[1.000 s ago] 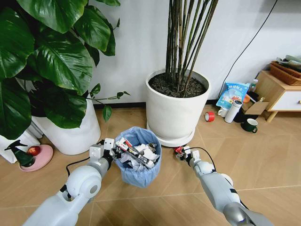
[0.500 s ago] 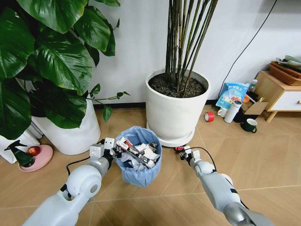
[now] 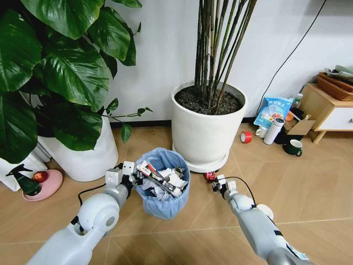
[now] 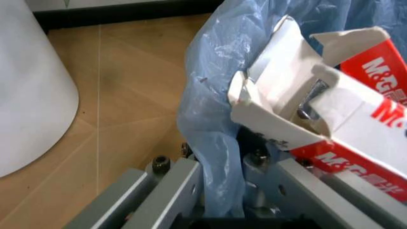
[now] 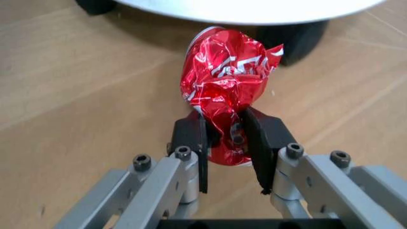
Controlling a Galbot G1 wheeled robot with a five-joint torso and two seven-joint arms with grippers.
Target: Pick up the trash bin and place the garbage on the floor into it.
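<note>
The trash bin, lined with a light-blue bag and heaped with paper and a red-white carton, stands on the floor in front of me. My left gripper is at its left rim; in the left wrist view its fingers are shut on the bag-covered rim, with the carton just beyond. To the right of the bin, my right gripper hangs low over the floor, shut on a crumpled red scrap of garbage. The right wrist view shows that scrap pinched in the gripper.
A big white planter stands right behind the right gripper, with its base edge close. A second white planter sits at the left. A white disc lies by my right arm. Red tape roll, mug and cabinet are at the far right.
My right arm has drawn back a little toward me, and its fingers have closed on the red scrap. The left gripper and the bin have not moved.
</note>
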